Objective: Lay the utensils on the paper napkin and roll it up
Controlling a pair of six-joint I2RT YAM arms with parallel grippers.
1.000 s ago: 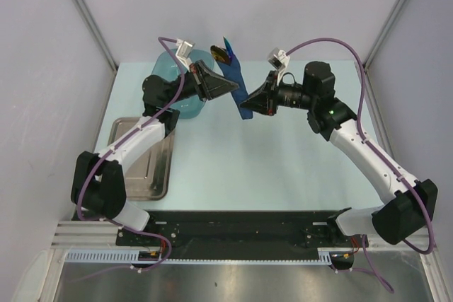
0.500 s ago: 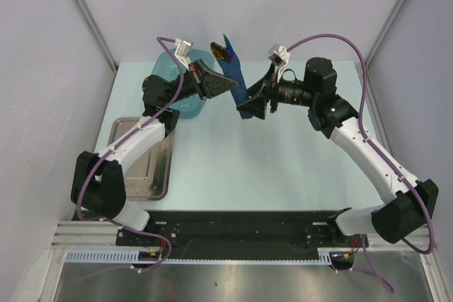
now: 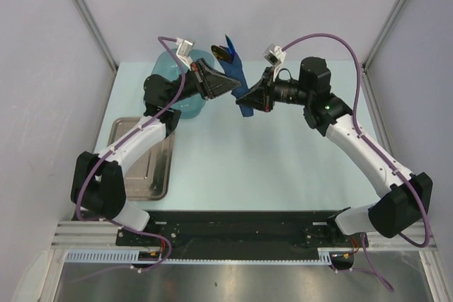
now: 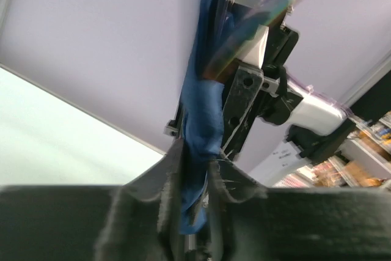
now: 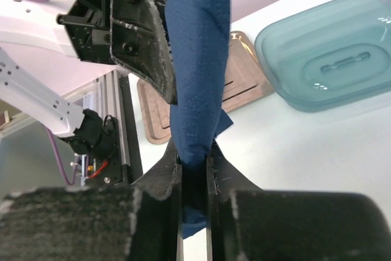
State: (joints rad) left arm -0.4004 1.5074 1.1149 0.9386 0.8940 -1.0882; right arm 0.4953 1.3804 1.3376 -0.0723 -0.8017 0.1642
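Note:
The paper napkin (image 3: 237, 79) is a dark blue roll held off the table between the two arms. Utensils stick out of its far end: a gold spoon bowl (image 3: 221, 51) in the top view, iridescent handles (image 4: 244, 35) in the left wrist view. My left gripper (image 3: 232, 88) is opening on the paper napkin (image 4: 204, 108) from the left, its jaws (image 4: 194, 181) still around the blue paper. From the right, my right gripper (image 3: 245, 98) is shut on the napkin's near end (image 5: 198, 59), the paper squeezed between its jaws (image 5: 194, 169). The two grippers almost touch.
A translucent teal tub (image 3: 185, 83) stands at the back left, behind the left gripper, and shows in the right wrist view too (image 5: 330, 59). A metal tray (image 3: 145, 157) lies at the table's left edge beside the left arm.
The right gripper opened, shifted a little toward the left gripper and shut again on the napkin roll. The left gripper began to open and stayed in place.

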